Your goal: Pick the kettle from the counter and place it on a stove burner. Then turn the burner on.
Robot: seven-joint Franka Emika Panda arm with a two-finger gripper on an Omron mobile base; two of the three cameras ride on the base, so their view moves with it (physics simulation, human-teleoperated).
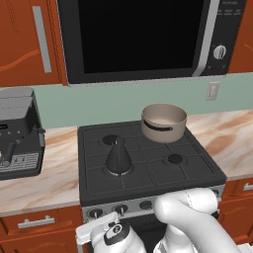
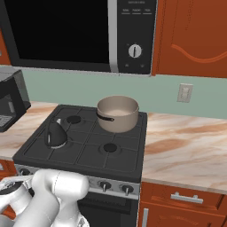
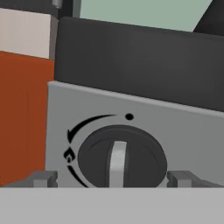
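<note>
1. Green-grey wall backed the kitchen, with red-brown cabinets (image 1: 24, 34) and a black microwave (image 1: 143, 37) hung above the range.
2. At far left in the left base view, a dark coffee machine (image 1: 17, 133) stood on the counter (image 1: 59, 168), a beige-pink marble-look top with orange-brown veins.
3. Next came the black stove (image 1: 148, 163), set between two stretches of counter.
4. On its front left burner (image 1: 117, 170) sat the kettle (image 1: 117, 157) (small, dark grey, cone-shaped), upright on the grates, its thin loop handle rising at the narrow top; the right base view showed it (image 2: 55, 134) at the stove's left side as well.
5. Toward the back right of the stove stood a wide tan saucepan (image 1: 164, 122) with a dark handle, well apart from the kettle.
6. A wall outlet (image 1: 213, 91) hung to the right of the microwave's lower corner, above the right counter.
7. Low in front of the stove, the white arm (image 1: 192, 217) bent down toward the knob panel.
8. In the hand view, the gripper (image 3: 113, 178) faced a round black knob (image 3: 122, 157) on the grey panel, its pale bar pointing straight up.
9. The fingers (image 3: 43, 178) stood spread wide, one at each side of the knob, released and grasping nothing.
</note>
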